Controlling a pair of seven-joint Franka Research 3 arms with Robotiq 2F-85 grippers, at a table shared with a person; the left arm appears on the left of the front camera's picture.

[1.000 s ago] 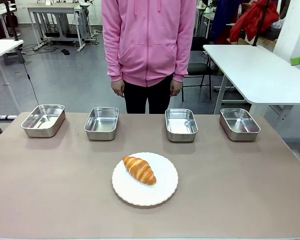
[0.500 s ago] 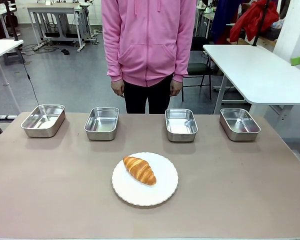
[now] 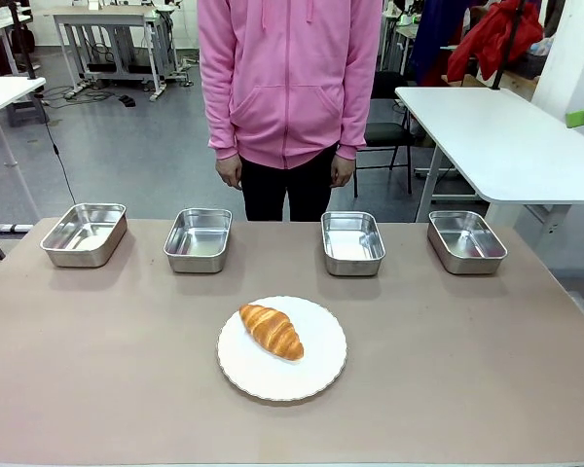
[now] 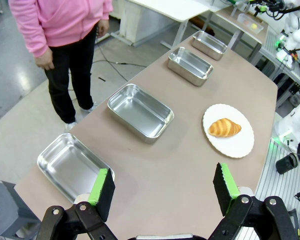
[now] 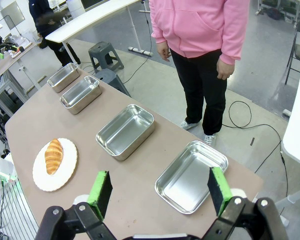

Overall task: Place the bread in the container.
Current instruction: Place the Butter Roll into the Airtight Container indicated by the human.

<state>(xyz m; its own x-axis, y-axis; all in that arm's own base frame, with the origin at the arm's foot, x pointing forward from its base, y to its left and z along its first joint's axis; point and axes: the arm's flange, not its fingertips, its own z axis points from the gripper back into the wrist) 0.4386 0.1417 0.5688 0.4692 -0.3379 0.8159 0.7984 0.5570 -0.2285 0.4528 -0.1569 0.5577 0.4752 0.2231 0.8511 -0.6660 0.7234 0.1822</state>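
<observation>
Left gripper (image 4: 162, 176) wide open, empty. Right gripper (image 5: 158, 175) wide open, empty. Croissant (image 3: 271, 331) on white plate (image 3: 321, 375), ahead of both grippers, well apart. Row of four steel pans (image 3: 197, 263) beyond plate. Person (image 3: 290, 88) standing behind.

The left gripper (image 4: 163, 190) hangs wide open over the table's (image 4: 155, 170) left edge; the right gripper (image 5: 159, 192) gapes over its right edge.
</observation>
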